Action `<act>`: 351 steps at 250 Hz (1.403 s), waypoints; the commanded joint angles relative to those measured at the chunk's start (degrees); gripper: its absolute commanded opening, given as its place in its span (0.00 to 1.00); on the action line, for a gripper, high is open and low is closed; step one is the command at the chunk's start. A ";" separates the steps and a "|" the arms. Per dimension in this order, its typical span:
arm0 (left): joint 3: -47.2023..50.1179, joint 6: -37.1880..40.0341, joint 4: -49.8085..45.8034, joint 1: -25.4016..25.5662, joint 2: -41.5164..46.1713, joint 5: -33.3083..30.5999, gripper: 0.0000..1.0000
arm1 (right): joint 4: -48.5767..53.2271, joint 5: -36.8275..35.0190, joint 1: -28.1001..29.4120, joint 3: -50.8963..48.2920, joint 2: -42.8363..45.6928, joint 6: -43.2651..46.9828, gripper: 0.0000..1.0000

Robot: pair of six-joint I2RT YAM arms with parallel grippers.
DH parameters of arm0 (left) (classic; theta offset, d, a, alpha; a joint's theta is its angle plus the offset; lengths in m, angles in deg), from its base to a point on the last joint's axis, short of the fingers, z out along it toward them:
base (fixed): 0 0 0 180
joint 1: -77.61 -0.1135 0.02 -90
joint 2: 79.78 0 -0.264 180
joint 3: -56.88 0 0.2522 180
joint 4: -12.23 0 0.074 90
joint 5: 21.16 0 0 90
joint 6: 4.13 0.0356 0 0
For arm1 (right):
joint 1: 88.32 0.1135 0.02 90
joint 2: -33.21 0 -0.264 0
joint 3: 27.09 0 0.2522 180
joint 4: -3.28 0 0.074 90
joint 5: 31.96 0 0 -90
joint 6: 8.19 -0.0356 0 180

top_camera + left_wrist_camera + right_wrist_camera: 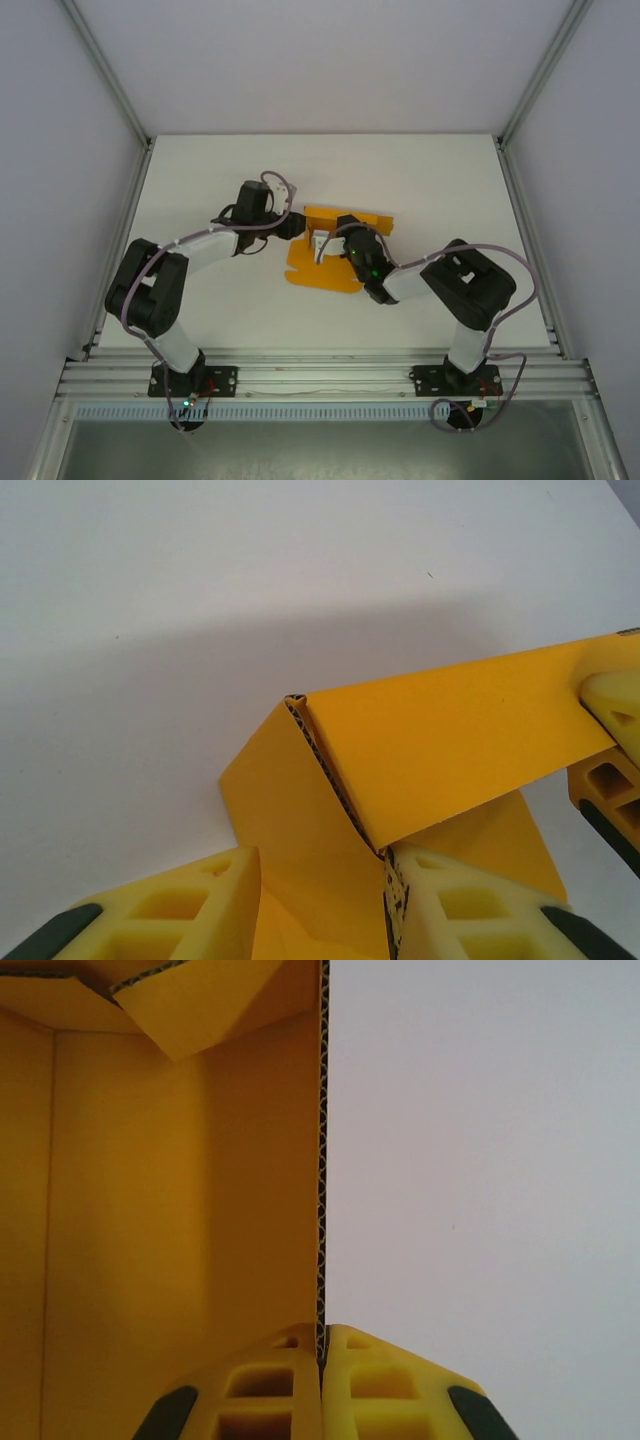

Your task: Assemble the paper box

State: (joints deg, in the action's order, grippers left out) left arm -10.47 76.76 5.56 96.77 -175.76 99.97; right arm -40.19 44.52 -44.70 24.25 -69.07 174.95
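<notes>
The orange paper box (322, 272) lies partly folded at the middle of the white table (200, 180). My left gripper (294, 224) is at its left rear corner. In the left wrist view that gripper (322, 870) is partly open, its yellow fingers (205, 900) straddling a folded flap of the paper box (440, 740), whose corrugated edge touches the right finger. My right gripper (323, 243) reaches in from the right. In the right wrist view it (323, 1338) is shut on the edge of an upright wall of the paper box (180, 1210), with the box interior to its left.
Grey enclosure walls and aluminium rails (300, 375) frame the table. Bare white table (480, 1160) lies right of the held wall and beyond the box (200, 600). The right gripper's yellow finger (615, 705) shows at the right edge of the left wrist view.
</notes>
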 commanded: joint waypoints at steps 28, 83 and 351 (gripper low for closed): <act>7.69 -2.02 -0.08 0.53 -0.34 -5.70 0.37 | 3.70 2.10 1.60 -0.42 1.31 -2.56 0.00; 8.40 -2.40 -2.41 0.42 1.17 -8.85 0.38 | 4.88 2.48 1.03 -0.21 1.23 -2.58 0.00; -1.62 11.35 3.40 1.96 -8.72 9.53 0.74 | 15.34 6.17 1.04 0.95 3.73 -3.64 0.00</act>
State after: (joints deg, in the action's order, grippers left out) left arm -10.16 86.01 5.60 97.12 -184.18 103.58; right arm -31.32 45.59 -44.77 24.91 -65.55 172.02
